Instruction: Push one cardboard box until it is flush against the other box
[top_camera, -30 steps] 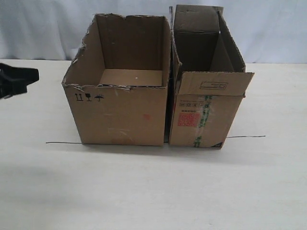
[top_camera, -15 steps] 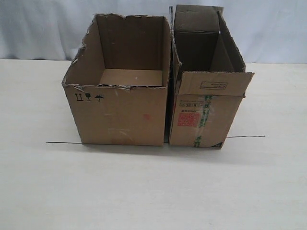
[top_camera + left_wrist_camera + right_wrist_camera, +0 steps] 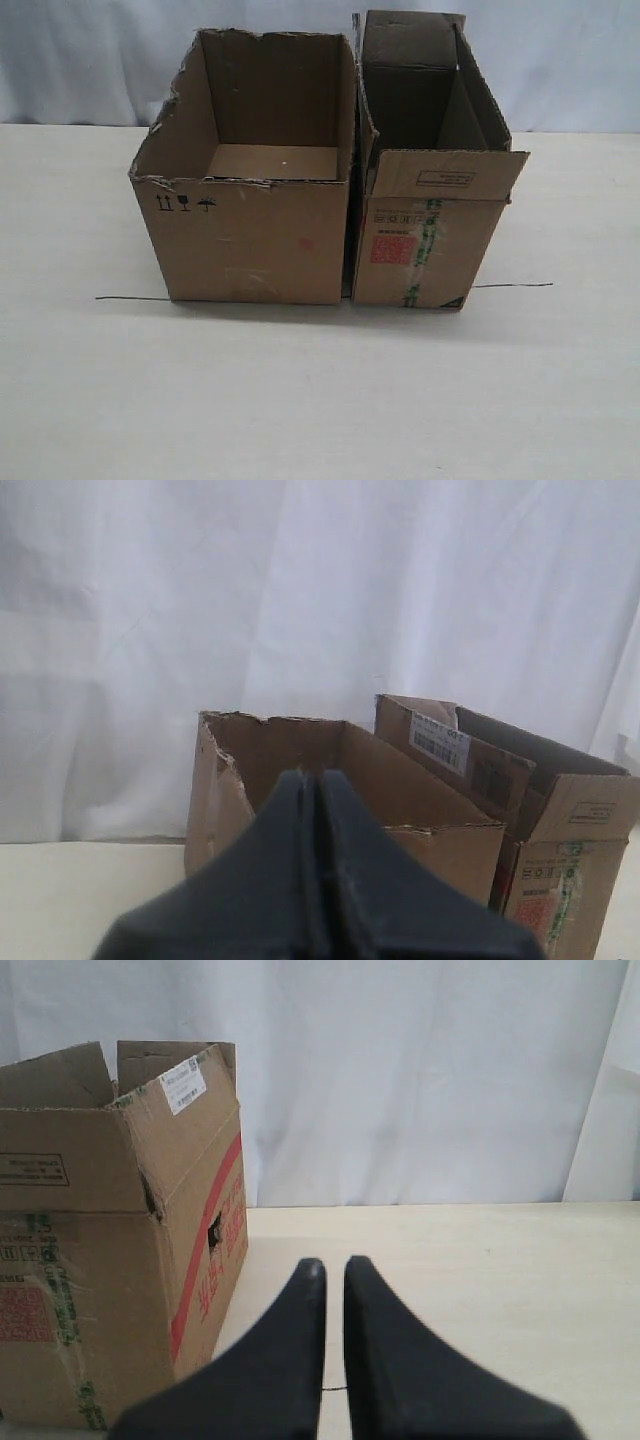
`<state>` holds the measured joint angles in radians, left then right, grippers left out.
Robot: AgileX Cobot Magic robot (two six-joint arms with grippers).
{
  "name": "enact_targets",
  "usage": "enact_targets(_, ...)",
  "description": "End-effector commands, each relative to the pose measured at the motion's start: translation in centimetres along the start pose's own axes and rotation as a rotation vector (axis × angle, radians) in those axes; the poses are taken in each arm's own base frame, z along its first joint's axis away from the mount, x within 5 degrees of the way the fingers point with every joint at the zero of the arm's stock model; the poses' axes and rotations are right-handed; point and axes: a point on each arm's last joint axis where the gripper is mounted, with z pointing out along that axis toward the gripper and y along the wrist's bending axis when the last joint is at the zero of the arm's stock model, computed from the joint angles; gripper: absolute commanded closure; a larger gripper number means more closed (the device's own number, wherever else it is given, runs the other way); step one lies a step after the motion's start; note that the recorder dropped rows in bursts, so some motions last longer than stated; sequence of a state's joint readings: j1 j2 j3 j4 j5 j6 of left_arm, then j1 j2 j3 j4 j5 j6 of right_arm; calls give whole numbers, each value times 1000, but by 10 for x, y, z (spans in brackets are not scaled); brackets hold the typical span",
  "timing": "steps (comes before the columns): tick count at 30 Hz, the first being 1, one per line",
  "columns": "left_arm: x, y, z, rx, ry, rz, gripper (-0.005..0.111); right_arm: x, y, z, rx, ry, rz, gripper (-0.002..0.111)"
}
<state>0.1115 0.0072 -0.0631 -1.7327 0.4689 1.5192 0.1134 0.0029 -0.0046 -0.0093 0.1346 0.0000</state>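
Exterior view shows the cardboard box (image 3: 250, 240) on the table (image 3: 300, 400) at the 9 o'clock side of the other box (image 3: 425, 240). Their facing walls stand upright and parallel, with only a thin dark seam between them. It cannot be told whether that seam is shadow or a sliver of gap. Neither arm appears in this view.

In the left wrist view the left gripper (image 3: 320, 780) has its fingers pressed together, is empty, and is clear of the box. In the right wrist view the right gripper (image 3: 328, 1265) shows a narrow slit between its fingers and holds nothing, off toward the other box's 4 o'clock.

The push looks essentially complete. At most a small closing nudge is left.
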Motion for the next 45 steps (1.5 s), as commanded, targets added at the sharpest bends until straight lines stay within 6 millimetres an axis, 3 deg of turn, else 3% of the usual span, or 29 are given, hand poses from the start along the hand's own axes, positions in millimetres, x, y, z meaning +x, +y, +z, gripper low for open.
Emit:
enact_targets(1, 0, 0, -1, 1, -6, -16, 107, 1, 0, 0, -5, -1, 2, 103)
enact_targets(15, 0, 0, -1, -1, -6, -11, 107, 1, 0, 0, -5, -1, 2, 103)
enact_targets(21, 1, 8, -1, -86, 8, 23, 107, 1, 0, 0, -5, -1, 2, 103)
enact_targets(24, 27, 13, -6, -97, 311, 317, 107, 1, 0, 0, -5, -1, 2, 103)
enact_targets(25, 35, 20, -10, -154, 427, 354, 107, 1, 0, 0, -5, -1, 2, 103)
enact_targets(26, 37, 28, -13, -263, 456, 278, 107, 1, 0, 0, -5, -1, 2, 103)
enact_targets(28, 25, 37, -12, -406, 291, 111, 107, 1, 0, 0, -5, -1, 2, 103)
enact_targets(31, 14, 39, -10, -436, 158, 51, 107, 1, 0, 0, -5, -1, 2, 103)
enact_targets(36, 15, 39, -11, -435, 169, 55, 107, 1, 0, 0, -5, -1, 2, 103)
enact_targets(41, 31, 47, -14, -483, 234, 220, 107, 1, 0, 0, -5, -1, 2, 103)
enact_targets(45, 26, 48, -13, -499, 166, 161, 107, 1, 0, 0, -5, -1, 2, 103)
